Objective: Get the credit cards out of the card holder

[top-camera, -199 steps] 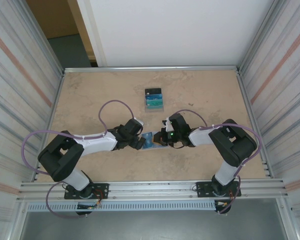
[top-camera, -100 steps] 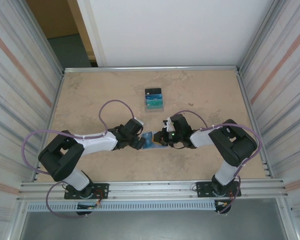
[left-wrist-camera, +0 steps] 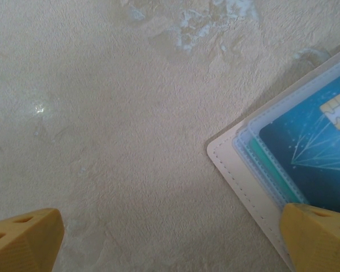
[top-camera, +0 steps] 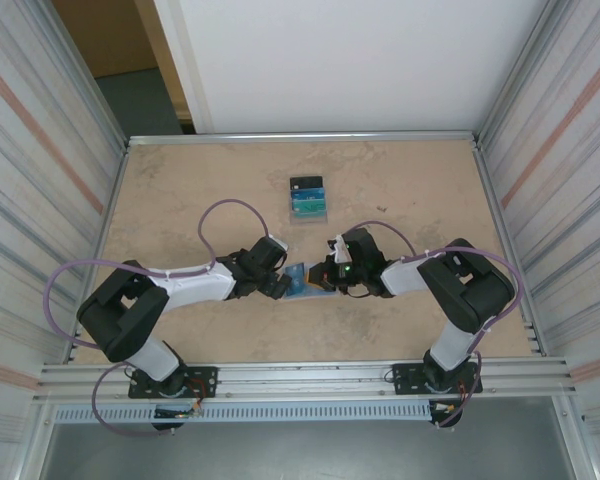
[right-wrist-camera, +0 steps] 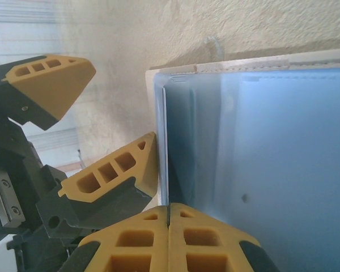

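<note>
Firstly, from above: the card holder lies open and flat on the bench, toward the front middle. The left gripper and the right gripper meet it from its 2 sides. Further back is a pile of black, blue and teal pieces, its long axis pointing away from the arms; its print is too small to read.

Next, the left wrist: the left jaws are spread wide, with 1 fingertip over bare bench. A corner of the holder points left. Inside a clear sleeve sits a blue card with a gold chip and thin white lines, and beside it a teal card edge.

Lastly, the right wrist: the right jaws are pressed together at the holder's pale blue inside.
</note>
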